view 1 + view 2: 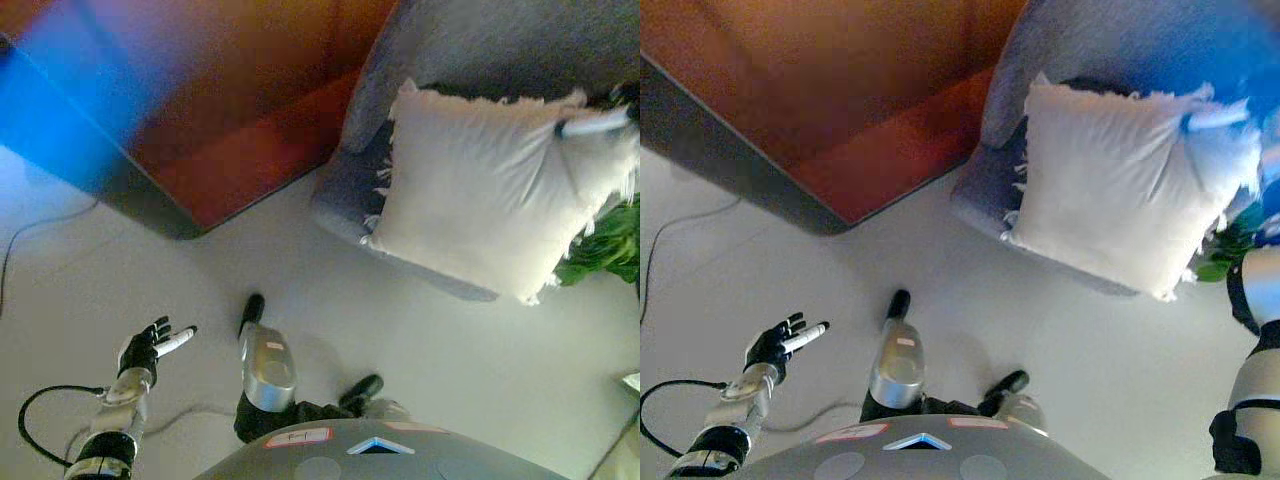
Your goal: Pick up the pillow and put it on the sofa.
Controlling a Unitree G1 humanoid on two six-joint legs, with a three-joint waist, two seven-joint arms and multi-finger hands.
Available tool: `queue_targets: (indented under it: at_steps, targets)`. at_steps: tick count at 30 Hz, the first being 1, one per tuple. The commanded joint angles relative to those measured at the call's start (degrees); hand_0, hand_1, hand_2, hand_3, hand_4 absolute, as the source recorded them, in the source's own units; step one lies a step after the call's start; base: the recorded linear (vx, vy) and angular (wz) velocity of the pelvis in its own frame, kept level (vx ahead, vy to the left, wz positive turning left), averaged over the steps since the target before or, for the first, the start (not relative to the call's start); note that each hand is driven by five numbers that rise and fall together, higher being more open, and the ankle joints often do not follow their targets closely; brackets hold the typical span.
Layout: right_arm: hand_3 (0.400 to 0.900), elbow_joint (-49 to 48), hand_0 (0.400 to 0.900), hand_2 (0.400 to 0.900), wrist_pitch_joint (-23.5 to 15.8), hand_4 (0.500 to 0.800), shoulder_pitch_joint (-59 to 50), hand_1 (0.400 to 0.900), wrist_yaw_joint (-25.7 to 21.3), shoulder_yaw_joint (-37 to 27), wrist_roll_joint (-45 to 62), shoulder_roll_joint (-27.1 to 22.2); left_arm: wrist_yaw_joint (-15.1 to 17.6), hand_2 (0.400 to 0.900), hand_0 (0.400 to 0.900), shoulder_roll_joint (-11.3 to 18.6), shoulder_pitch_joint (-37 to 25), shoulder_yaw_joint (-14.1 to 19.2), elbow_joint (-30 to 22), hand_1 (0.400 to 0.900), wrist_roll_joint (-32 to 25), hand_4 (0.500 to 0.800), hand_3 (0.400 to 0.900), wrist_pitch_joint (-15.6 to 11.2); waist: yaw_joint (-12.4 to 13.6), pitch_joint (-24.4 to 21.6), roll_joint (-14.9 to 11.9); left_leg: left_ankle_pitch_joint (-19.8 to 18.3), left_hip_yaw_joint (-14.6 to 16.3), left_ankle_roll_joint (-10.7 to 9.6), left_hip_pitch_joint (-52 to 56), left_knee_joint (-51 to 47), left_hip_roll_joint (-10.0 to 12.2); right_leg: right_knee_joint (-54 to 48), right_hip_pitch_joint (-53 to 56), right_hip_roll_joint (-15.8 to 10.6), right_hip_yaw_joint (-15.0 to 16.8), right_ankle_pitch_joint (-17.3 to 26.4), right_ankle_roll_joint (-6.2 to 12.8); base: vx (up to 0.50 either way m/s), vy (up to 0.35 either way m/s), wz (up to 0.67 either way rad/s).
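Note:
A white pillow (pixel 480 190) with fringed edges lies tilted on the grey sofa (pixel 480 40) at the upper right, its lower corner hanging past the seat's front edge. My right hand (pixel 600 118) is at the pillow's upper right corner. A black-tipped white finger lies across the cloth, which creases towards it, and the rest of the hand is mostly cut off by the view's edge. My right arm (pixel 1250 380) comes up from the lower right. My left hand (pixel 150 348) is open and empty above the floor at the lower left, far from the pillow.
A red-brown piece of furniture (pixel 230 100) with a dark edge stands at the upper left, close beside the sofa. Something green and leafy (pixel 612 245) sits right of the pillow. A thin cable (pixel 30 235) lies on the pale floor at the left.

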Motion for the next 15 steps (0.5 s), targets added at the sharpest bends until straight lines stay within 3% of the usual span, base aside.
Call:
queue_targets:
  at_steps: [1, 3, 7, 11, 15]
  targets:
    - [0.9, -3.3, 0.9, 0.9, -0.2, 0.8, -11.6, 0.9, -13.3, 2.2, 0.7, -7.9, 0.9, 0.9, 0.9, 3.2, 0.4, -3.3, -2.5, 0.9, 2.2, 0.8, 0.9, -2.8, 3.2, -1.6, -1.0, -0.8, 3.4, 1.2, 8.6, -4.6, 3.0, 2.8, -0.4, -5.5, 3.1, 2.4, 6.2, 0.06, 0.017, -0.07]
    - [0.9, -3.9, 0.9, 0.9, -1.8, 0.8, -10.0, 0.9, -15.6, 0.8, 0.6, -8.3, 0.7, 0.9, 0.9, 3.1, 1.5, -3.2, -2.7, 0.9, 3.4, 0.8, 0.9, -2.8, 2.9, -2.6, -1.3, -0.5, 4.2, 1.2, 9.9, -5.5, 3.4, 2.5, 0.5, -5.4, 3.0, 2.4, 6.2, 0.06, 0.039, -0.14]
    - [0.9, -9.3, 0.9, 0.9, -10.4, 0.8, -6.2, 0.9, -16.8, -3.1, 6.4, -8.2, -0.8, 0.9, 0.9, 2.1, 2.1, -4.9, -2.6, 0.9, 5.4, 0.8, 0.9, -3.6, 0.8, -5.0, -1.3, -0.7, 6.1, 1.8, 12.7, -7.0, 2.5, 2.2, 1.5, -5.4, 3.8, 2.3, 6.2, 0.05, 0.148, -0.19]
    - [0.9, -17.8, 0.9, 0.9, -12.8, 0.8, 1.1, 0.9, -16.1, -8.3, 9.1, -7.6, -1.2, 0.9, 0.9, 2.1, 1.6, -6.1, -4.1, 0.9, 6.4, 0.8, 0.9, -5.0, -1.2, -6.0, -1.1, -1.4, 7.4, 2.4, 14.6, -7.4, 1.7, 3.2, 1.3, -6.2, 4.8, 2.4, 6.2, -0.02, 0.113, -0.15]
    - [0.9, -31.1, 0.9, 0.9, -17.3, 0.8, 16.1, 0.9, -14.5, -18.1, 9.6, -5.1, -3.3, 0.9, 0.9, 1.8, 0.5, -8.0, -6.9, 0.9, 4.3, 0.8, 0.9, -5.6, -4.9, -6.8, -1.1, -1.5, 10.3, 4.2, 16.4, -8.3, 0.0, 4.7, 0.1, -7.6, 5.6, 4.3, 6.2, -0.09, 0.087, -0.19]
